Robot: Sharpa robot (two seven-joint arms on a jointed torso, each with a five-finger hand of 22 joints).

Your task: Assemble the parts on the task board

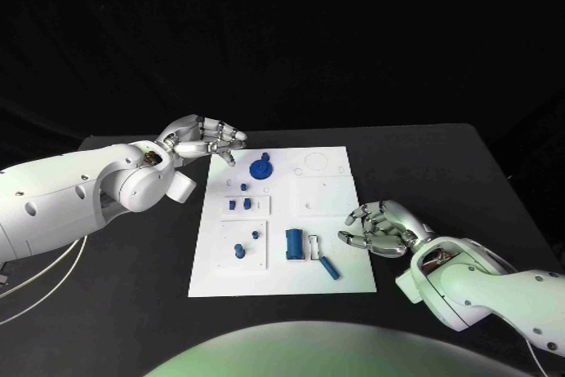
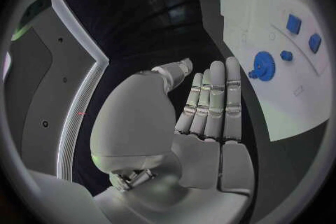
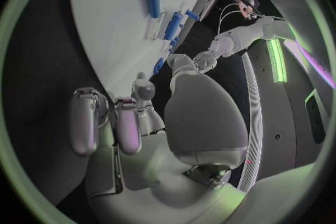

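White and flat, the task board (image 1: 335, 281) lies in the middle of the black worktop (image 1: 447, 161), with small blue parts scattered over its left and centre areas. A blue gear-shaped part (image 1: 261, 166) sits near the board's far left corner, just in front of the left hand (image 1: 202, 140), which hovers at that corner with its fingers stretched out side by side and nothing in its grasp; the left wrist view shows the same fingers (image 2: 213, 102) extended toward the gear (image 2: 262, 64). Several small blue pieces (image 1: 242, 204) rest along the board's left strip, and two more stand on a square plate nearer the robot. A blue cylinder (image 1: 293, 243) lies near the board's centre, beside a white bar (image 1: 313, 247) and a slim blue pin (image 1: 330, 268). The right hand (image 1: 379, 228) sits at the board's right edge, fingers curled inward and holding nothing, close to the cylinder but apart from it.
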